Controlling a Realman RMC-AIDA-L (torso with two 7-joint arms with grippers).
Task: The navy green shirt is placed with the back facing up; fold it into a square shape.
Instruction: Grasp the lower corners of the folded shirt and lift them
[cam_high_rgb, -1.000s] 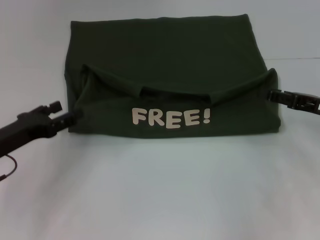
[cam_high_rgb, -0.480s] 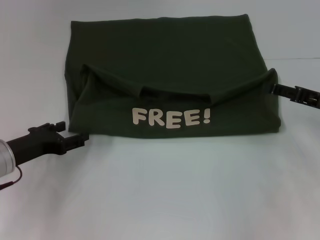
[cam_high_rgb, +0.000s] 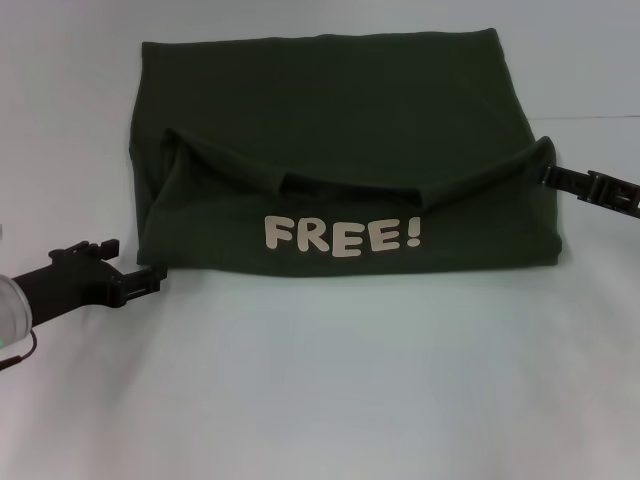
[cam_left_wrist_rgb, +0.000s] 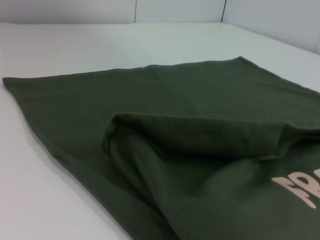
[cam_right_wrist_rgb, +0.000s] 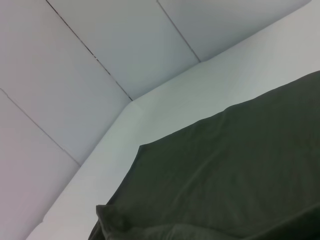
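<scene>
on the table (cam_high_rgb: 320, 400), the navy green shirt (cam_high_rgb: 340, 150) lies folded, long axis left-right.

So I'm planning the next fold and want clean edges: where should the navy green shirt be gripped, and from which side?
Probably at the two near corners of the navy green shirt, coming in low from each side. The folded-over panel is rumpled along its raised far edge but has a straight near edge below the cream lettering, and the left gripper sits by the near left corner while the right gripper is at the right edge.

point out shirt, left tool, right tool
navy green shirt (cam_high_rgb: 330, 105), head view, plain upper panel.
left tool (cam_high_rgb: 152, 277), head view, tip at the shirt's near left corner.
right tool (cam_high_rgb: 549, 176), head view, tip at the shirt's right edge.
</scene>
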